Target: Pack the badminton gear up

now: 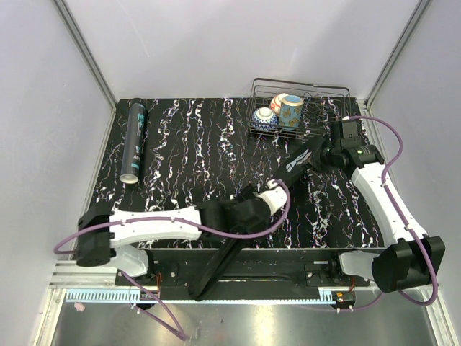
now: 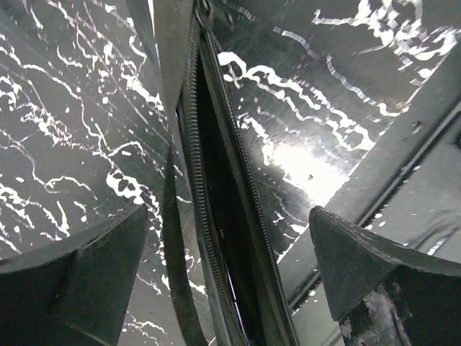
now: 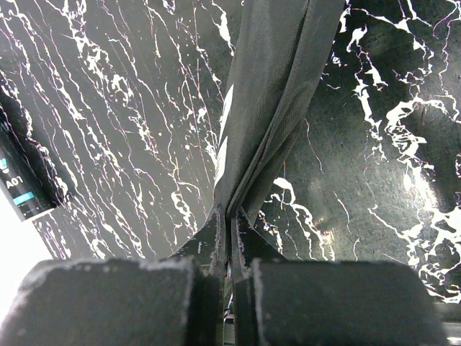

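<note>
The long black bag [image 1: 220, 259] lies diagonally from the back right to the near edge. My right gripper [image 1: 317, 157] is shut on its far end, and the fabric is pinched between the fingertips in the right wrist view [image 3: 232, 225]. My left gripper [image 1: 253, 198] is open over the middle of the bag. In the left wrist view [image 2: 230, 274] its fingers [image 2: 86, 274] straddle the bag's unzipped opening [image 2: 216, 187] without touching it. The dark teal-lettered tube [image 1: 135, 140] lies at the back left and also shows in the right wrist view [image 3: 18, 180]. Racket and shuttlecocks are not visible.
A wire basket [image 1: 338, 92] with painted ceramic cups [image 1: 291, 109] stands at the back right, just behind my right gripper. A loose bag strap [image 2: 173, 245] lies beside the zip. The bag's near end overhangs the table's front edge.
</note>
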You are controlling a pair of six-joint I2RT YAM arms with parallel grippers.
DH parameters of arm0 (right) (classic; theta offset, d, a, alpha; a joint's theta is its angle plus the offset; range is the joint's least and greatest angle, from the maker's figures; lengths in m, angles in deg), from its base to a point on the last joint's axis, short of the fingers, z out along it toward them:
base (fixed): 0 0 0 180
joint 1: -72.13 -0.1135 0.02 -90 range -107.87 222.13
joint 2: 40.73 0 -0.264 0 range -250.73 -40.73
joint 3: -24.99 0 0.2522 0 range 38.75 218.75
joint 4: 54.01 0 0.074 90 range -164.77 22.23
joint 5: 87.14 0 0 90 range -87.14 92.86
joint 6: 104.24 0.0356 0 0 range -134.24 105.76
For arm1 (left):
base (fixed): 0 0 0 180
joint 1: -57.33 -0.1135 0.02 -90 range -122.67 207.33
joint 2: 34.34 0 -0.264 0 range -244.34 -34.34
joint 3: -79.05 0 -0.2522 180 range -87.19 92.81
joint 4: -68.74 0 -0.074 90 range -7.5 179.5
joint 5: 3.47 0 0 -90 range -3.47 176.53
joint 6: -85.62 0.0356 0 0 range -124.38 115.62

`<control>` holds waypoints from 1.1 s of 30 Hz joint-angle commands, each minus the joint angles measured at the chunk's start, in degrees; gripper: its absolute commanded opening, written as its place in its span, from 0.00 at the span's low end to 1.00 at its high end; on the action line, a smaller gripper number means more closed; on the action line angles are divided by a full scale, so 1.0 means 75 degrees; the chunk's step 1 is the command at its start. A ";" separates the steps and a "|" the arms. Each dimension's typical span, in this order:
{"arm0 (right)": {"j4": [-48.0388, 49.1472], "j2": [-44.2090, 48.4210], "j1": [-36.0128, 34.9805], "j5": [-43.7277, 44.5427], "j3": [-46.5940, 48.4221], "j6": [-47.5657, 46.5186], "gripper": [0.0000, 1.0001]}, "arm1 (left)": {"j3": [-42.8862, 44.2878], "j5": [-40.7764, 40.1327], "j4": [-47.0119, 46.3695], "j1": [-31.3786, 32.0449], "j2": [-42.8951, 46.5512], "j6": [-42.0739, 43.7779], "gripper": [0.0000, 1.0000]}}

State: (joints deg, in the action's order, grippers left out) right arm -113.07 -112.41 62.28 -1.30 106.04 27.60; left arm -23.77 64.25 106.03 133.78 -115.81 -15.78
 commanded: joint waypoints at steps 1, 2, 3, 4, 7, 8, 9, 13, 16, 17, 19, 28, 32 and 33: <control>0.0380 0.0171 0.0012 0.0005 0.0439 0.0104 0.00 | 0.0532 -0.1142 0.0343 0.0143 -0.0550 0.0102 0.96; 0.0391 0.0171 0.0024 -0.0007 0.0450 0.0093 0.00 | 0.0544 -0.1119 0.0332 0.0155 -0.0609 0.0113 0.90; 0.0380 0.0182 0.0024 -0.0007 0.0450 0.0081 0.00 | 0.0556 -0.1061 0.0320 0.0155 -0.0703 0.0114 0.84; 0.0403 0.0159 0.0024 -0.0065 0.0450 0.0011 0.00 | 0.0568 -0.0991 0.0273 0.0143 -0.0703 0.0125 0.77; 0.0508 0.0217 0.0024 -0.0241 0.0381 -0.0304 0.00 | 0.0475 -0.0572 0.0180 0.0004 -0.0599 0.0043 0.43; 0.0543 0.0241 0.0024 -0.0288 0.0345 -0.0410 0.01 | 0.0428 -0.0301 0.0121 -0.0079 -0.0528 -0.0003 0.26; 0.0695 0.0264 0.0012 -0.0370 0.0298 -0.0539 0.03 | 0.0369 -0.0043 0.0074 -0.0172 -0.0389 -0.0062 0.17; 0.0919 0.0323 0.0024 -0.1083 0.0158 -0.1486 0.31 | -0.0169 0.1885 -0.0381 -0.0757 0.0057 -0.0238 0.00; 0.0872 0.0416 0.0024 -0.1797 0.0123 -0.2201 0.49 | -0.0695 0.3595 -0.0966 -0.1342 0.0549 -0.0577 0.00; 0.0860 0.0509 0.0024 -0.1963 0.0087 -0.2320 0.55 | -0.0814 0.3917 -0.1085 -0.1496 0.0655 -0.0752 0.00; 0.0988 0.0952 0.0024 -0.2395 -0.0169 -0.2520 0.60 | -0.0991 0.4607 -0.1191 -0.1835 0.0878 -0.0835 0.00; 0.2125 0.2865 0.0012 -0.4821 -0.1541 -0.3282 0.77 | -0.1331 0.6636 -0.1508 -0.2821 0.1148 -0.1082 0.00; 0.2266 0.3030 -0.0105 -0.5187 -0.1787 -0.3400 0.76 | -0.1424 0.7270 -0.1683 -0.3137 0.1090 -0.1233 0.00; 0.2313 0.3053 -0.0140 -0.5268 -0.1962 -0.3388 0.75 | -0.1482 0.7399 -0.1719 -0.3300 0.1078 -0.1257 0.00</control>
State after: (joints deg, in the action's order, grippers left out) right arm -99.52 -89.64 62.20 -34.85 93.93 4.79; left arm -34.59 109.60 100.52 111.46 -109.72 -23.08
